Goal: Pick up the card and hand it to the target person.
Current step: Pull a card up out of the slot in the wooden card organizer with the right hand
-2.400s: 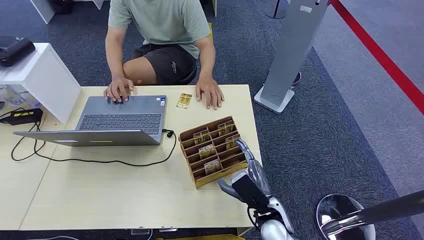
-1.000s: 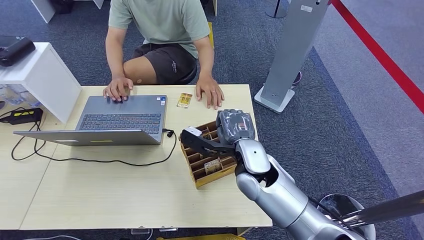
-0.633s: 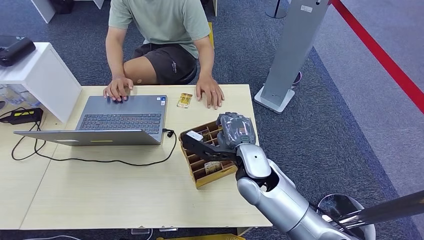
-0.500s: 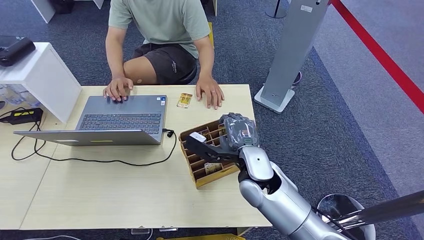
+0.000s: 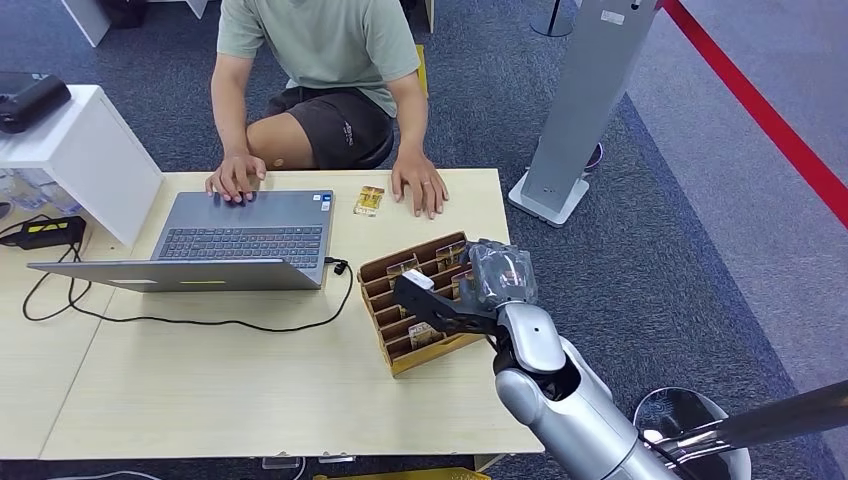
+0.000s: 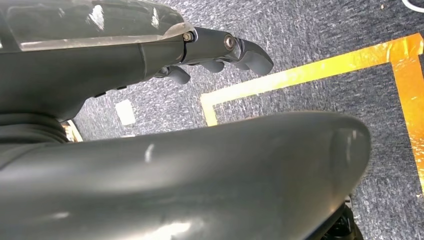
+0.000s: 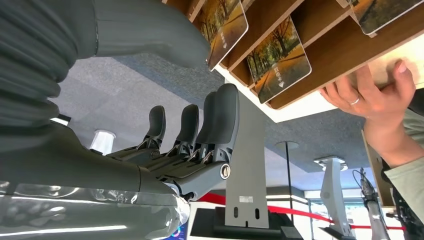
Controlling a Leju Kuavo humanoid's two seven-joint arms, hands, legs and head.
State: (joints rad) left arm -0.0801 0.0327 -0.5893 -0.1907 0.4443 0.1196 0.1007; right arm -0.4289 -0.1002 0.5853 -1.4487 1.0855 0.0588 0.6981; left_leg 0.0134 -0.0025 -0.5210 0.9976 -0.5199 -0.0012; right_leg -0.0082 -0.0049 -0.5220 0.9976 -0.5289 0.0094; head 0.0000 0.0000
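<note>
Now the right hand (image 5: 455,300), fingers apart and grasping nothing, should lower its thumb and fingers around one tree-printed card (image 5: 420,334) in the brown wooden slotted card rack (image 5: 395,360).

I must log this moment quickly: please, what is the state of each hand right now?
Left hand: holds nothing; whether open or closed cannot be told.
Right hand: open, holding nothing, fingers apart over the wooden card holder.

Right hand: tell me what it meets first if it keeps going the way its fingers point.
Probably a card standing in the wooden card holder; the right hand hovers over the slots, fingers aimed across them. Depth is uncertain.
</note>
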